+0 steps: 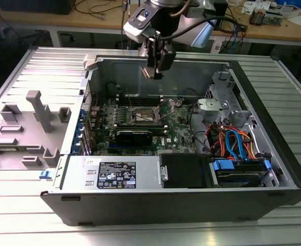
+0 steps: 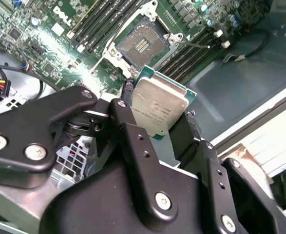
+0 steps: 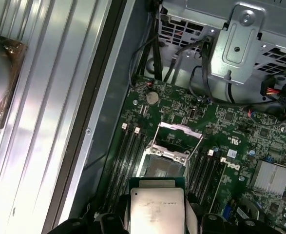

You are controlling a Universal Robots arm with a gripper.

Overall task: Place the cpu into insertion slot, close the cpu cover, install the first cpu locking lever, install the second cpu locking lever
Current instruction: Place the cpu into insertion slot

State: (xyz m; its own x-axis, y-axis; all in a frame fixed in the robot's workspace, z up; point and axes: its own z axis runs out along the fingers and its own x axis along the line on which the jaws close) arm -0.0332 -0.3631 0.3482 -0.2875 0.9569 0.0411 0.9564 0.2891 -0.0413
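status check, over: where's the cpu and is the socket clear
gripper shut on cpu, raised clear of insertion slot. slot uncovered, empty. nothing seen between cpu and slot.

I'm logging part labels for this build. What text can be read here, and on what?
cpu, held in the gripper: faint engraving, too small to read.
White label on the silver box: print too small to read.
Motherboard: white markings, blurred.

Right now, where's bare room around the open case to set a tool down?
Bare: ribbed table along the case's near side, and the strip past its side on the exterior view's right. Crowded: grey fixture blocks on the exterior view's left; cables by the drive cage.
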